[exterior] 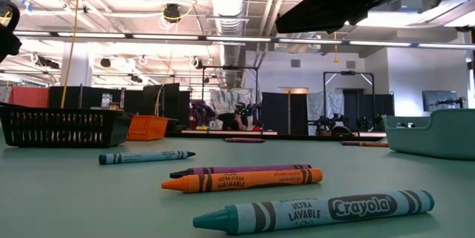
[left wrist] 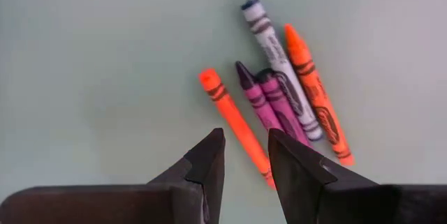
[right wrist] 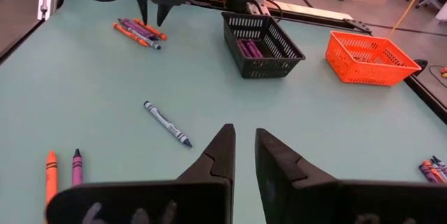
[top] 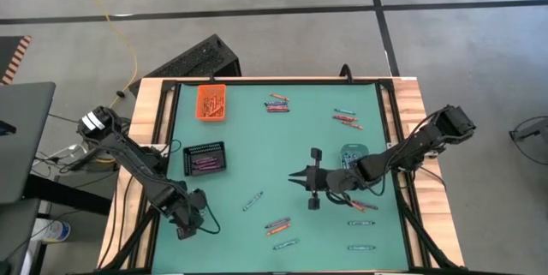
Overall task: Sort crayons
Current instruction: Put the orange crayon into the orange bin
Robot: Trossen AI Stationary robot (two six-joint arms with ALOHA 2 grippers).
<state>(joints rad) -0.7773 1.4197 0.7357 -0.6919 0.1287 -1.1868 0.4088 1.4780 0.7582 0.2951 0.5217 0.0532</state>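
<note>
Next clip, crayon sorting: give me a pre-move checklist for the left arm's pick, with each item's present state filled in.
1. Left end effector empty: ok, nothing between its fingers.
2. Fingers parted enough for a crayon: ok, a narrow gap shows.
3. Target within reach: ok, a cluster of crayons lies on the mat just ahead of the fingertips.
4. Single crayon isolated: not ok, the purple ones touch each other and the white-wrapped one; only the orange crayon lies slightly apart.
5. Black tray reachable and unblocked: ok, it sits open on the mat with purple crayons inside.
6. Right end effector out of the way: ok, it hangs mid-table, empty, far from the cluster.
</note>
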